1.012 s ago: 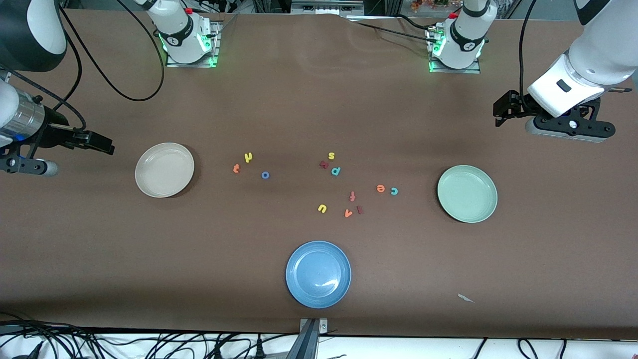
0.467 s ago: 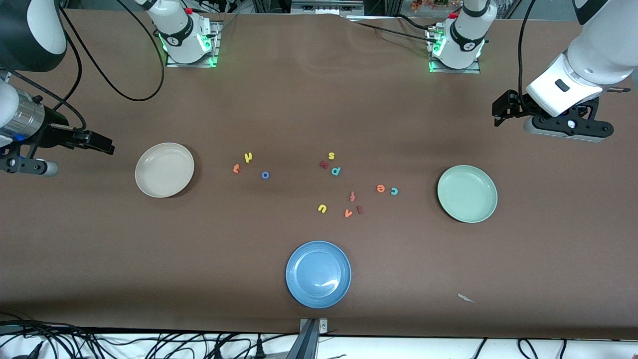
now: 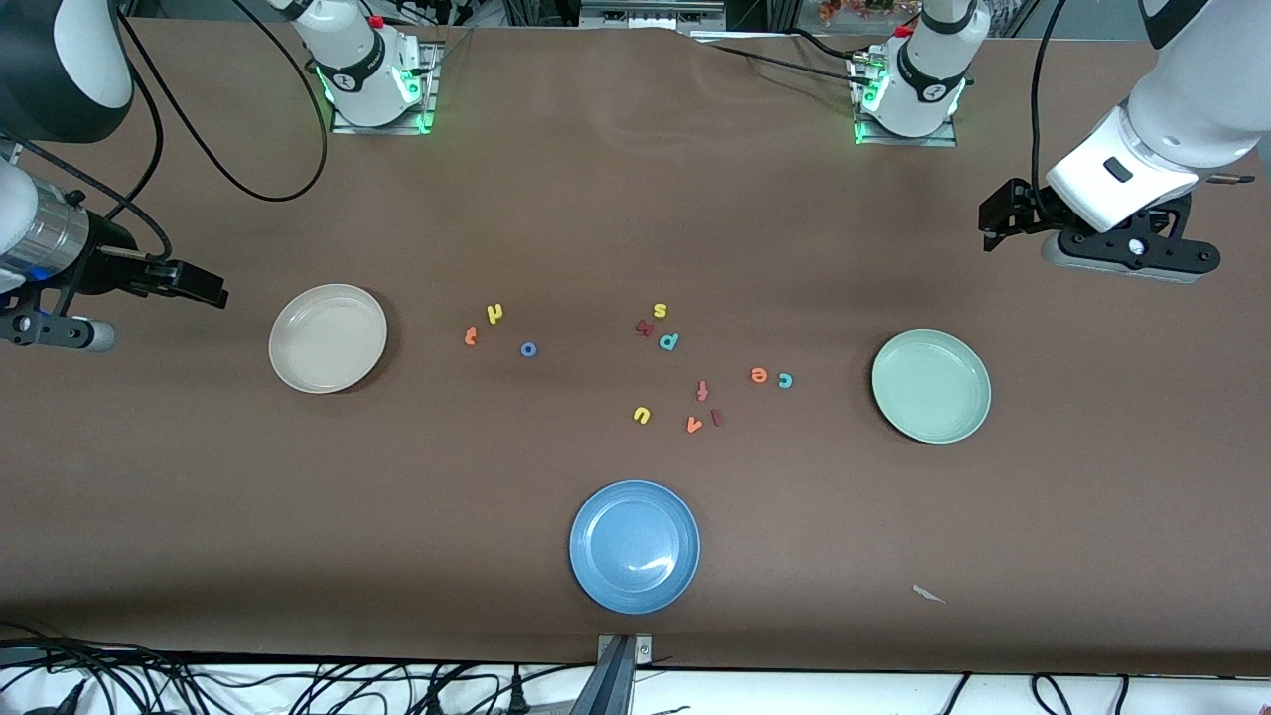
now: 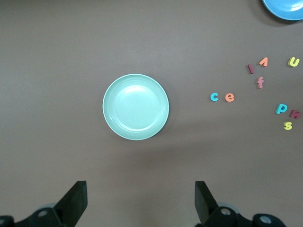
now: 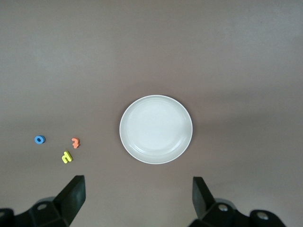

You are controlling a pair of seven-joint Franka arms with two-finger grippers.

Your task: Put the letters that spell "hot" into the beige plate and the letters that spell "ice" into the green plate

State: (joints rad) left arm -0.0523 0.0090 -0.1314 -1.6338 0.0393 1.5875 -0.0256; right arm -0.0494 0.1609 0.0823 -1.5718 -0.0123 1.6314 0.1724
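glossy blue plate [image 3: 635,546], matt brown table [image 3: 596,199]

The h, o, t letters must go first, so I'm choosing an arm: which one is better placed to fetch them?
Probably the right: its open gripper hangs at the table end by the beige plate, with h, o, t beside that plate.

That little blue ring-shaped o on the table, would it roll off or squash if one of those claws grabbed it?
The blue o lies flat on the brown table, so it probably won't roll. It looks like a small solid toy letter, likely light and fairly stiff. Being so tiny and low, it may slip or skid away as fingers close on it.
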